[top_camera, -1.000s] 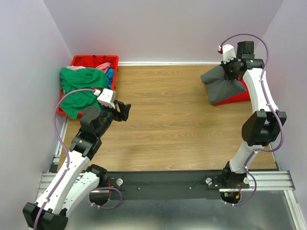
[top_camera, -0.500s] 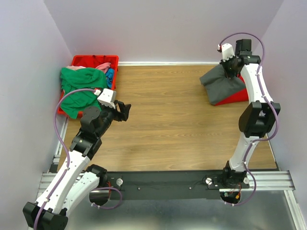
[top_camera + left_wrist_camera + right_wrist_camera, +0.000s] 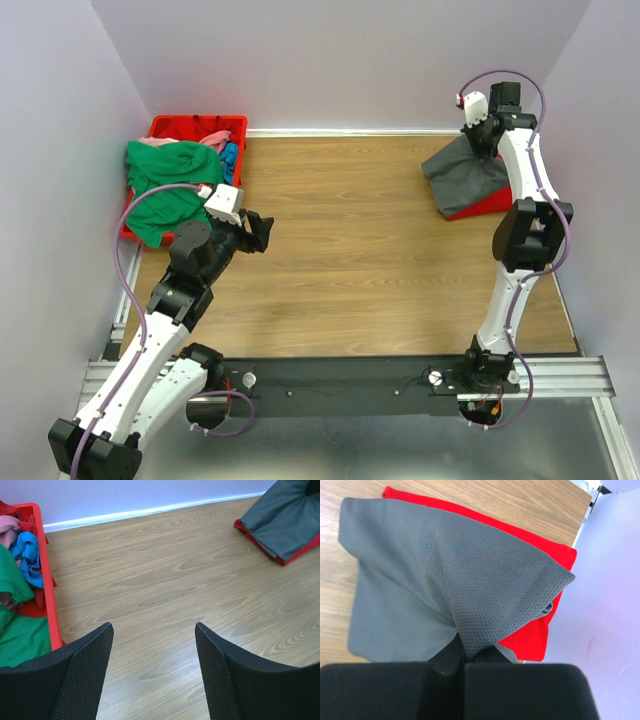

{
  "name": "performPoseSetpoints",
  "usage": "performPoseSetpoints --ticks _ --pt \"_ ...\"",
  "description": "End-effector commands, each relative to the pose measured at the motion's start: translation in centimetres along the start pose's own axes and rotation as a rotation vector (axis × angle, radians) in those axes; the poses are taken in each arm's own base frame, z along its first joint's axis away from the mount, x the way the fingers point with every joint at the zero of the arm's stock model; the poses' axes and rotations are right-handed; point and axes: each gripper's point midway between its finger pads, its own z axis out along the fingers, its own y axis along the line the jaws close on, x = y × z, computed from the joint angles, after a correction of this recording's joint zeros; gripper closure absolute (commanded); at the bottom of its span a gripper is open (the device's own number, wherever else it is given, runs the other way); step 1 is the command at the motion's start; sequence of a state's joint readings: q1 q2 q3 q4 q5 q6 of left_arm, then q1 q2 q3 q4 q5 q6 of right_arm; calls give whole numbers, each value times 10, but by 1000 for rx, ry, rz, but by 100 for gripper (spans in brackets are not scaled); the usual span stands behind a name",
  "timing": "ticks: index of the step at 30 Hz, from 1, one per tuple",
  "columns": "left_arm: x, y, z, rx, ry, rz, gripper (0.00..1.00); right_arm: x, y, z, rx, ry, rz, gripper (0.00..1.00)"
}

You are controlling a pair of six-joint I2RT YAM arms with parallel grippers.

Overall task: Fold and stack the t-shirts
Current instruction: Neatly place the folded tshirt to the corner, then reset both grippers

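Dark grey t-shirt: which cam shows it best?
Right wrist. The dark grey t-shirt fills the frame, pinched by the shut fingers of the right gripper and draped over the red t-shirt. Top external shows it small, its edge behind the right arm. Left wrist catches only part of it, in the far corner.

The dark grey t-shirt [image 3: 462, 175] lies at the tabletop's far right corner over the flat bright red t-shirt [image 3: 487, 205], with one grey fold pinched up into a peak by the closed right claw [image 3: 463, 652]. At the far left corner the green t-shirt [image 3: 160, 190] drapes crumpled over the red bin [image 3: 200, 122]. The pink t-shirt [image 3: 212, 137] and blue t-shirt [image 3: 230, 158] are bunched inside it, seemingly unfolded.
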State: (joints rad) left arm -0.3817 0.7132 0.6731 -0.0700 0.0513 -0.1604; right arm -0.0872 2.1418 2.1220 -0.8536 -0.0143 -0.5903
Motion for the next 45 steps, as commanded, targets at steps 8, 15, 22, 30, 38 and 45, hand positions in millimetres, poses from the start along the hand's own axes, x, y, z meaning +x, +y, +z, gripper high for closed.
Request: performPoseSetpoints --ticks 8,15,22,30,38,45 --pt "-3 6 2 -32 -8 15 26 4 -38 30 173 30 2 100" --pt "-2 6 3 -32 -3 17 26 22 -48 52 227 80 26 100" --pt "-1 7 4 -36 1 16 26 36 -54 66 247 110 43 100" --pt "0 8 4 -41 4 18 26 48 -73 72 383 141 88 40" --pt "-8 6 -1 -37 -20 17 26 12 -73 7 412 -86 276 14" --pt "-15 11 -7 -66 -52 15 26 -4 34 -53 -70 -323 187 12"
